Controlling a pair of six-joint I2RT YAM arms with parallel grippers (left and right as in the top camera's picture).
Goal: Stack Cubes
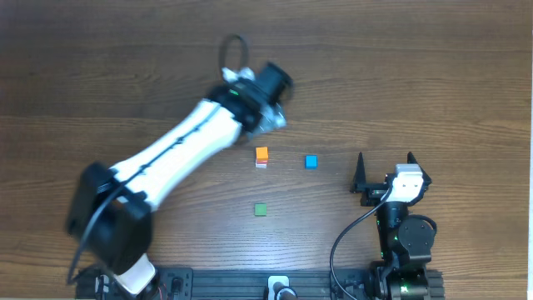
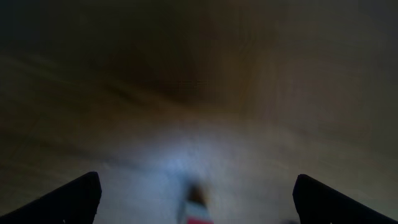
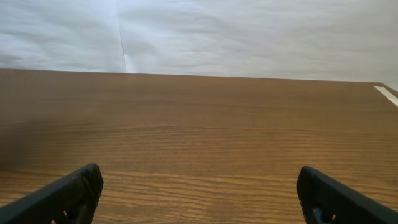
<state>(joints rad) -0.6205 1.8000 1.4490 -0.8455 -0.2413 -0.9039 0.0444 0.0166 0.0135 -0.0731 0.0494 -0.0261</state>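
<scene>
Left claw (image 2: 196,179) released, right claw (image 3: 199,169) released, wood-grain table (image 3: 199,124), white wall (image 3: 249,37) behind

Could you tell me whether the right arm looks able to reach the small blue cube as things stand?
Probably yes: the small blue cube sits on bare wooden table near the open right gripper, with nothing between them.

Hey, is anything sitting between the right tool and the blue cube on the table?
Nothing visible. Bare table lies between the right tool and the blue cube; the orange cube stands beyond the blue one.
</scene>
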